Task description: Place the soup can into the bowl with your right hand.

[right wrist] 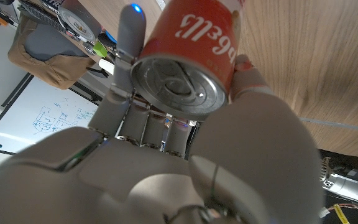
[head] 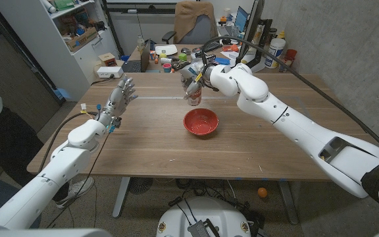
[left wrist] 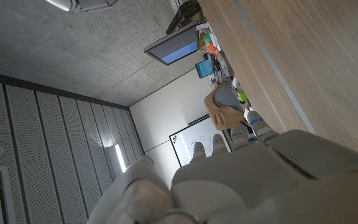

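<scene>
Holding the red and white metal soup can up off the wooden worktop, the robot's right hand sits a little behind the round red bowl. The can hangs in the air, near the far side of the bowl, and it is not inside the bowl. From the head view the can looks upright, with the hand wrapped over its top part. In the right wrist view the right hand is curled round the soup can, and the shiny silver end of the can faces the camera. Its fingers press on one side of the can, and the thumb presses on the other side, so the can is squeezed between them. The white writing on the red label looks upside down there because that view is turned. The bowl stands on the worktop by itself, near the middle, and nothing is touching it. The left hand is up above the left part of the worktop, well apart from the bowl and the can. Its fingers are spread apart and point up and away, and they hold nothing. In the left wrist view the palm of the left hand is very close to the camera, with the worktop beside it.
</scene>
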Robot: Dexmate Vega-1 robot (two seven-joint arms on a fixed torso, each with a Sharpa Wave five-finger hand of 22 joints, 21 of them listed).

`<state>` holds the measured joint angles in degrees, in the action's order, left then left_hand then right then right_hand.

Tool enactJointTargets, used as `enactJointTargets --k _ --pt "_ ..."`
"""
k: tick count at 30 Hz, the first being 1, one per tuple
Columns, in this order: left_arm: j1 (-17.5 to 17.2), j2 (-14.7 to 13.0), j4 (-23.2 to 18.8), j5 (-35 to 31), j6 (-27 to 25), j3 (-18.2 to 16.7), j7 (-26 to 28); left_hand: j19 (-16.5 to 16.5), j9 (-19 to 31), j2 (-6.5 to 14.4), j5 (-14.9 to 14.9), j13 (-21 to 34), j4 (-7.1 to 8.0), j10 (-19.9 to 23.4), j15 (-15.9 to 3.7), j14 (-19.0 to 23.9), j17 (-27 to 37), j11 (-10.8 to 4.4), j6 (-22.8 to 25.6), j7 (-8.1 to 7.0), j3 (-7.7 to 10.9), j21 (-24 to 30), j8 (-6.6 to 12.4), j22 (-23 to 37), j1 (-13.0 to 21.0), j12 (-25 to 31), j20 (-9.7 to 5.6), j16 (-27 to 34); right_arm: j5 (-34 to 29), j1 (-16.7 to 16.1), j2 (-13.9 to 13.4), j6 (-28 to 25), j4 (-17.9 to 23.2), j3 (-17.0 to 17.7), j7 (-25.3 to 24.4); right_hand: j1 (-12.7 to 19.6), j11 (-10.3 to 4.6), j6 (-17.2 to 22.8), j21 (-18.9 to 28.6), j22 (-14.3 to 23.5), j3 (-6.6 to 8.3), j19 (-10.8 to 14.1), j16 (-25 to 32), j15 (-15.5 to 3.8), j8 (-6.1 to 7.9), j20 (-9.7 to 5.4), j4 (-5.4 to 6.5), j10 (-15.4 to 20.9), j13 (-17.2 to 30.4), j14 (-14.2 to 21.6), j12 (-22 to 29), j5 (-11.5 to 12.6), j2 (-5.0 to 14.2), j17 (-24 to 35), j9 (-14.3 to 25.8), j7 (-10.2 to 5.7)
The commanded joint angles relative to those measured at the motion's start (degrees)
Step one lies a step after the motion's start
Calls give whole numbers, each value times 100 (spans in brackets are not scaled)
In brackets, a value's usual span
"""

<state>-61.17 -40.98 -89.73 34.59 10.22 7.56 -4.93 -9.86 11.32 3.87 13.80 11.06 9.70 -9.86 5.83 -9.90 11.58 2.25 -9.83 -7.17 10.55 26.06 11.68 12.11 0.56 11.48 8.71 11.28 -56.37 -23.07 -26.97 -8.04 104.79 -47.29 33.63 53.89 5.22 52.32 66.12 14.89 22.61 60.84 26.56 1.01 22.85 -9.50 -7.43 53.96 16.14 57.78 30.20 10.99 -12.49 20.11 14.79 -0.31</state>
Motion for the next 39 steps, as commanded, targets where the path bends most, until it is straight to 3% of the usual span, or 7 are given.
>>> enactJointTargets --k 1,16,39 --pt "51 -28 -30 -21 3 22 -36 -849 17 114 52 23 14 -1215 3 -1212 19 35 -1401 -6 -28 -6 -10 30 9 40 43 8 -131 -461 -271 -112 475 250 180 2164 -499 61 40 -6 -31 -98 40 -1397 -12 -351 -20 616 229 2186 243 35 2106 13 19 17" --pt "231 -77 62 -75 -7 37 -101 -849 17 121 63 23 11 -1222 -6 -1213 17 42 -1408 -11 -56 -8 -10 30 17 44 47 14 -259 -871 -322 -297 672 419 142 2196 -498 80 97 -35 -75 -127 47 -1397 -48 -352 -14 619 238 2188 250 39 2107 14 38 18" --pt "155 -141 -62 -73 -101 -6 -26 -859 17 128 78 23 5 -1235 5 -1227 15 36 -1422 -13 -90 -15 -11 29 30 46 55 14 -148 -1216 -241 -425 439 425 -304 2224 -493 106 168 -69 -127 -160 62 -1394 -83 -350 2 635 230 2188 251 44 2114 25 69 12"
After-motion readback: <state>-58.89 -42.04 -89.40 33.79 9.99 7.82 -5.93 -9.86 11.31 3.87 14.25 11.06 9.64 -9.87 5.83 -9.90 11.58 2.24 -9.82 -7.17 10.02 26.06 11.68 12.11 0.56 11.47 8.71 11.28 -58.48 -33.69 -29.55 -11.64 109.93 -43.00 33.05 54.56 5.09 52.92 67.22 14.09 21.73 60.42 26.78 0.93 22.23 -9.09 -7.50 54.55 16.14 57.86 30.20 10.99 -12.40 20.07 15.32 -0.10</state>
